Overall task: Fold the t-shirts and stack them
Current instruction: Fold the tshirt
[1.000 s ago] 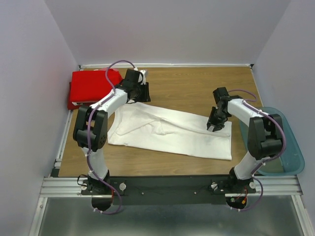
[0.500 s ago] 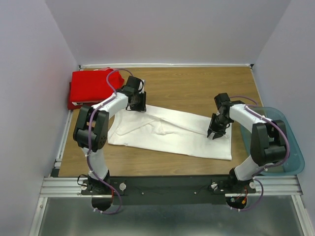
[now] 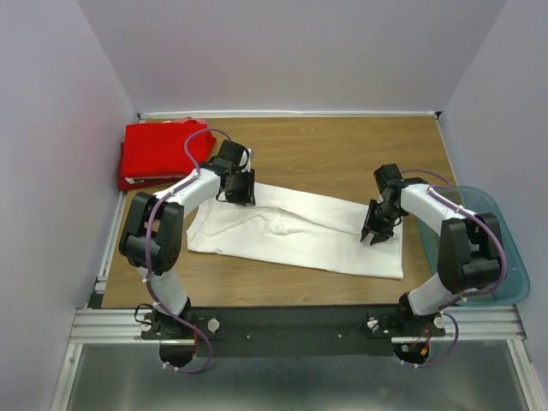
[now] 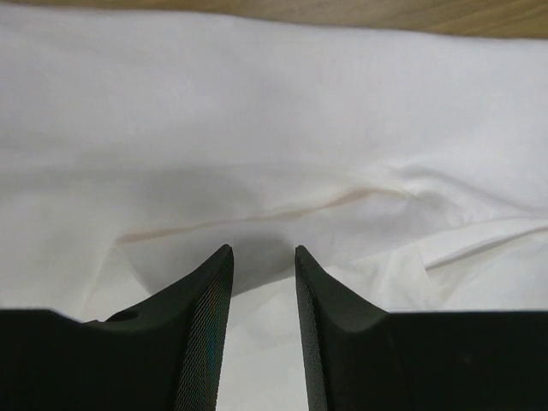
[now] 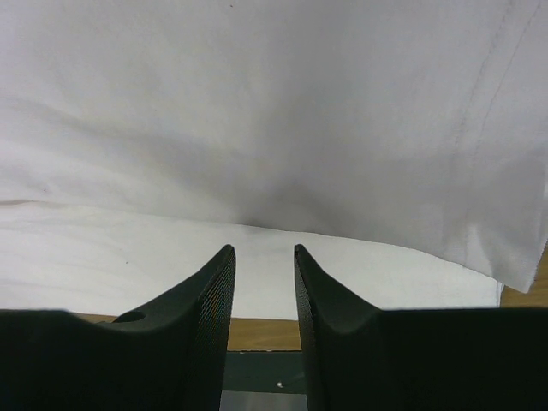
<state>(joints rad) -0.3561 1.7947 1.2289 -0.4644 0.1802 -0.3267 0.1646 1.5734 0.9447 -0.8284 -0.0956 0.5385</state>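
- Since a second ago, both hands have been brought toward the near edge. The left hand (image 3: 235,190) has been drawn from the bare wood beside the red t-shirt (image 3: 158,150) onto the far edge of the white t-shirt (image 3: 300,233), near its left end. The right hand (image 3: 375,233) has been shifted slightly nearer along the shirt's right end.
- The wooden counter (image 3: 342,145) is seen bare across its far half.
- The white t-shirt is spread in a long band across the middle of the counter, slanting from far left to near right. A fold line runs along its length, and creases are gathered toward the left end.
- The blue-tinted tub (image 3: 505,274) is set at the counter's right edge, partly hidden by the right arm.
- The red t-shirt is laid folded in the far left corner, near the white shirt's left end.
- The left hand is held released, its fingers parted by a narrow gap with nothing clamped between them. The tips are lowered over a crease in the white cloth, and whether they touch it cannot be told.
- The right hand is likewise released, with a narrow gap between the fingers. The tips are poised over the edge where the shirt's upper layer lies on the lower one.
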